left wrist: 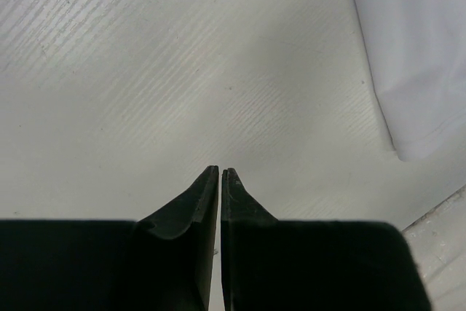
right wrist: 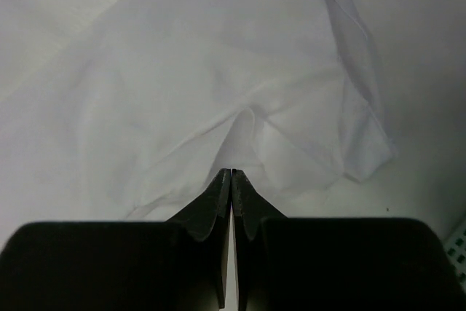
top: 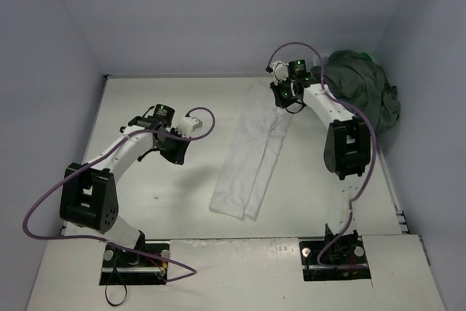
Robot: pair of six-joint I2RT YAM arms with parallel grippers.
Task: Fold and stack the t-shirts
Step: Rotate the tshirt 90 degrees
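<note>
A white t-shirt [top: 251,158] lies folded into a long narrow strip running diagonally across the middle of the table. My right gripper [top: 282,97] is at the strip's far end. In the right wrist view it [right wrist: 231,171] is shut, and a ridge of the white t-shirt [right wrist: 218,71] tents up into its tips. My left gripper [top: 179,152] hovers over bare table left of the strip. It [left wrist: 220,170] is shut on nothing, with the white t-shirt's edge [left wrist: 422,49] off to its right. A dark olive-grey t-shirt [top: 364,92] lies heaped at the far right.
The table [top: 160,202] has walls close on the left, back and right. A sliver of bright green cloth [top: 373,55] peeks out behind the dark heap. A corner of a white slatted basket [right wrist: 459,253] shows at the right wrist view's lower right edge.
</note>
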